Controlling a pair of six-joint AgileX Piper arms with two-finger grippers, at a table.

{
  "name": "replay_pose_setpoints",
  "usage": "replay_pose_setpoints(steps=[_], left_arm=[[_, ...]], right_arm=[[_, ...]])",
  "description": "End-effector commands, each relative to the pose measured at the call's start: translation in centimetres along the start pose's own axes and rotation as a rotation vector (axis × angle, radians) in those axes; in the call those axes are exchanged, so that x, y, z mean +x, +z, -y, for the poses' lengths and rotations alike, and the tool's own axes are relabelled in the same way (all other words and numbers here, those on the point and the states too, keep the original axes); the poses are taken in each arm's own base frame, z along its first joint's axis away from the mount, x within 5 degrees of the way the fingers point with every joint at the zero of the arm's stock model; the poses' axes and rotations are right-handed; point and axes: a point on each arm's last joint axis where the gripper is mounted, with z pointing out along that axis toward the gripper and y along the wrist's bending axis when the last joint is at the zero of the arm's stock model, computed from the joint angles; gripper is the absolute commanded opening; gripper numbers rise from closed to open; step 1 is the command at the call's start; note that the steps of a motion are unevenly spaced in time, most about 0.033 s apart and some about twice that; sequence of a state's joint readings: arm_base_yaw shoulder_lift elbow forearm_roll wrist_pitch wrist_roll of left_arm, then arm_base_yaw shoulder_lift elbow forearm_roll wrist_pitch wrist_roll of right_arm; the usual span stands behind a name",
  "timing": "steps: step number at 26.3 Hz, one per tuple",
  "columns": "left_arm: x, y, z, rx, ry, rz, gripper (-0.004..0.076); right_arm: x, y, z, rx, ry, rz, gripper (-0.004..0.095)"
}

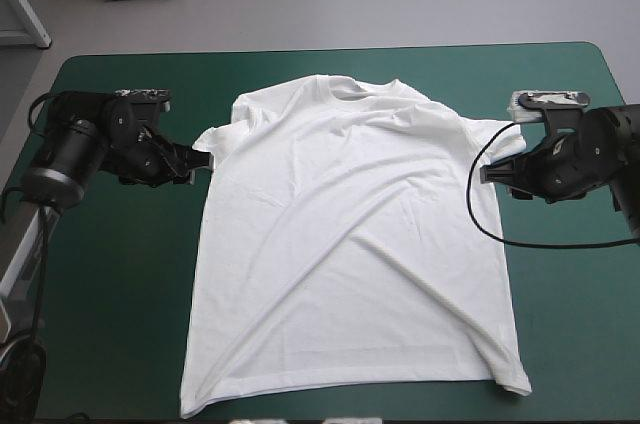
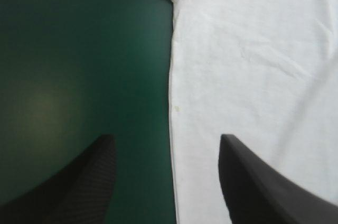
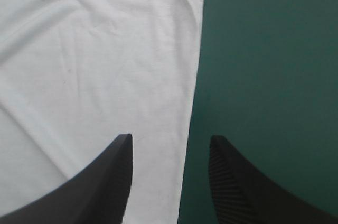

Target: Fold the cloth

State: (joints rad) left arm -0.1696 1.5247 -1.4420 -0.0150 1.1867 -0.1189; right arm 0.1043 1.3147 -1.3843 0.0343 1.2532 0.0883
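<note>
Left gripper (image 2: 168,138) has its black fingers spread apart and empty, well above the table, one finger above the teal-green cover (image 1: 100,324) and the other above the white T-shirt (image 1: 350,244), with a cloth edge by the left sleeve running between them. Right gripper (image 3: 170,138) is spread and empty in the same way across a cloth edge at the opposite sleeve. Between the two arms the T-shirt lies spread flat and creased at mid-table, collar toward the far edge, hem close to the near edge.
</note>
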Motion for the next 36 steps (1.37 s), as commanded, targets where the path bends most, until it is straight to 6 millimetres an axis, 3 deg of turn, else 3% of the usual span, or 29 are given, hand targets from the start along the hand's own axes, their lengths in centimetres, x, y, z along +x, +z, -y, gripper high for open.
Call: replay_pose_setpoints(steps=[1, 2, 10, 17, 24, 31, 36], left_arm=[[-1.1, 0.0, 1.1, 0.031, 0.029, 0.053, 0.0419], [-1.5, 1.5, 1.4, 0.028, 0.036, 0.027, 0.0419], [-3.9, 6.8, 1.5, -0.017, 0.046, -0.036, 0.0419], [-4.3, 9.6, 1.3, -0.045, 0.053, -0.091, 0.0419], [-4.4, 11.5, 2.9, -0.035, 0.080, -0.081, 0.0408], [-4.4, 13.2, 3.2, -0.078, 0.063, -0.094, 0.0240], [-4.6, 13.3, 2.9, -0.110, 0.079, -0.083, 0.0016]], right_arm=[[-1.1, -1.2, 1.8, -0.030, 0.070, 0.102, 0.0428], [-1.3, -0.9, 2.5, -0.055, 0.105, 0.097, 0.0428], [-1.7, -0.4, 2.9, -0.049, 0.116, 0.106, 0.0427], [-1.9, -0.3, 3.0, -0.038, 0.113, 0.123, 0.0427], [-2.0, -0.3, 3.0, -0.038, 0.113, 0.125, 0.0427], [-2.0, -0.3, 3.0, -0.038, 0.113, 0.125, 0.0427], [-2.0, -0.2, 3.0, -0.037, 0.106, 0.127, 0.0427]])
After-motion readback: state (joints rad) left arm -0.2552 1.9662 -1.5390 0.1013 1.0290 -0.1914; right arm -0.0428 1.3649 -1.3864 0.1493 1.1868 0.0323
